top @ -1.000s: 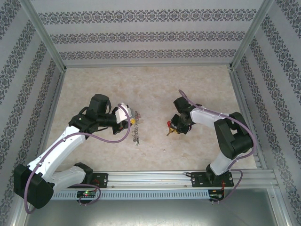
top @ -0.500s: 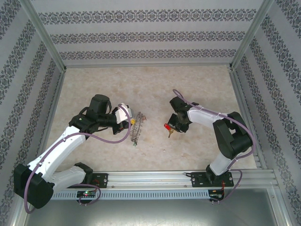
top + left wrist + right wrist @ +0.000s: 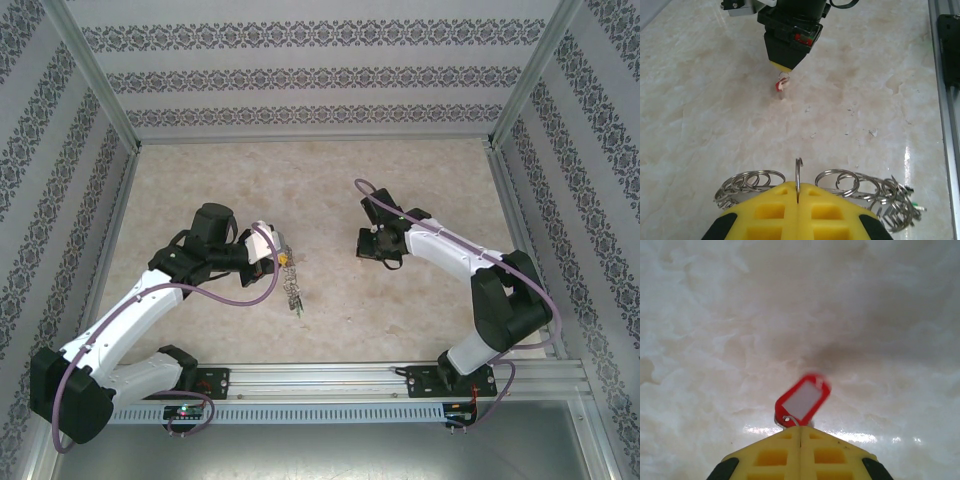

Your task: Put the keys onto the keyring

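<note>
Marbled beige tabletop [image 3: 330,180] lies under both arms. Left gripper [image 3: 798,196] is pressed shut on an upright keyring [image 3: 798,170] among a bunch of linked rings [image 3: 840,181]. Right gripper [image 3: 800,436], fingers together, pinches a red key tag [image 3: 803,400] by its small loop, well apart from the rings.

A robot test cell in a laboratory is shown, built around a marble-patterned table [image 3: 330,180]. Along the table's near edge an aluminium rail [image 3: 330,378] is fixed, to which two white-and-black robot arms [image 3: 130,315] are bolted side by side, and a small control board with a green light [image 3: 185,410] is mounted just in front of that edge. The table's other three sides are closed in by panels [image 3: 320,70] papered in ornamental stripes, which are held by bare aluminium posts [image 3: 95,90] rising from its far corners.
</note>
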Robot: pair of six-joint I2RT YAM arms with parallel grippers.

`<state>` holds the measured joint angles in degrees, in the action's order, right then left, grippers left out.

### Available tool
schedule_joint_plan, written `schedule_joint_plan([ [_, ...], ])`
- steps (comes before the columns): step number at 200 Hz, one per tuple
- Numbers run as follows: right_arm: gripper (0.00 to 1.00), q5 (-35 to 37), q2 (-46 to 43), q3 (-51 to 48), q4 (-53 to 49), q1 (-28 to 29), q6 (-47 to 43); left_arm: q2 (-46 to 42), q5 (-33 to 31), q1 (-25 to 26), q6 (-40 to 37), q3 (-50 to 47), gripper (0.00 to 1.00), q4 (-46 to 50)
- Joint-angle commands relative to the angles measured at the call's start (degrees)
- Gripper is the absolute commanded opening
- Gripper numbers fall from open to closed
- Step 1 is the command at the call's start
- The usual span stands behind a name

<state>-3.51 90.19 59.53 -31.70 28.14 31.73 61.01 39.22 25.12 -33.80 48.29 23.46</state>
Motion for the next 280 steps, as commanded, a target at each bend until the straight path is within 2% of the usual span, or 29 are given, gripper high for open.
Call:
schedule_joint_plan([
  [1,0.0,-2.2,-5.6,-1.3,4.9,2.0,-15.6,-1.0,-0.5,0.7,2.0,0.4,0.0,-4.6],
  [20,0.0,-1.9,-12.9,-5.1,10.8,3.5,-23.8,-0.8,0.6,0.7,2.2,1.2,0.0,-4.3],
  [41,0.0,-4.8,-20.7,-10.3,17.4,3.4,-30.8,-0.6,2.2,0.7,1.0,0.9,0.0,-5.4],
  [68,0.0,-9.4,-27.7,-13.9,20.8,3.5,-37.2,-0.7,1.9,0.9,0.7,0.8,0.0,-7.9],
  [105,0.0,-11.4,-31.3,-14.4,22.8,5.0,-37.9,0.0,0.1,2.2,1.8,1.0,0.0,-12.5],
  [119,0.0,-9.2,-31.4,-14.6,23.6,6.1,-37.0,0.9,0.0,3.2,2.3,1.1,0.0,-13.2],
  [131,0.0,-3.0,-30.3,-14.0,22.6,5.5,-31.8,1.8,-0.4,3.3,3.6,1.4,0.0,-12.8],
  [138,0.12,-2.1,-29.2,-13.2,20.2,3.7,-27.9,1.9,-0.7,3.3,4.2,1.0,0.0,-12.9],
  [148,0.14,-0.7,-27.0,-11.4,15.0,0.9,-20.3,1.6,-1.5,3.2,4.8,0.4,0.0,-13.1],
  [164,0.18,-4.0,-22.7,-8.9,4.9,-1.1,-11.7,0.5,-2.2,3.0,4.6,-0.1,0.0,-12.3],
  [174,0.2,-9.5,-20.7,-9.4,1.2,-1.0,-7.3,0.1,-2.2,2.9,3.5,0.1,0.0,-10.4],
  [182,0.2,-13.8,-20.2,-11.5,1.5,-0.3,-5.5,-0.1,-2.7,2.7,3.0,0.4,0.0,-8.6],
  [195,0.23,-15.1,-20.4,-14.7,1.1,2.0,-3.5,-0.8,-3.0,2.1,1.6,0.7,0.0,-5.2],
  [200,0.22,-15.7,-20.3,-15.1,0.9,2.8,-4.2,-1.2,-3.0,1.9,1.3,0.6,0.0,-4.2],
  [218,0.25,-15.2,-17.2,-14.9,-3.3,4.7,-7.3,-2.7,-3.2,0.8,0.8,-0.1,0.0,-2.2],
  [235,0.26,-11.7,-12.0,-11.9,-7.9,4.5,-4.0,-3.5,-2.9,0.6,0.7,-0.9,0.0,-1.3],
  [247,0.3,-9.2,-9.6,-9.9,-9.5,4.9,2.9,-3.4,-1.9,0.6,0.8,-1.1,0.0,-0.9],
  [259,0.36,-9.5,-8.7,-10.0,-8.1,5.6,13.5,-3.3,-1.5,0.6,0.8,-1.2,0.0,-0.5],
  [268,0.35,-8.2,-7.6,-9.9,-8.6,6.4,21.3,-3.2,-2.0,0.6,0.5,-1.2,0.0,0.0],
  [280,0.36,-6.4,-6.2,-8.8,-9.4,8.1,26.7,-3.1,-2.8,0.6,-0.1,-1.3,0.0,0.8],
])
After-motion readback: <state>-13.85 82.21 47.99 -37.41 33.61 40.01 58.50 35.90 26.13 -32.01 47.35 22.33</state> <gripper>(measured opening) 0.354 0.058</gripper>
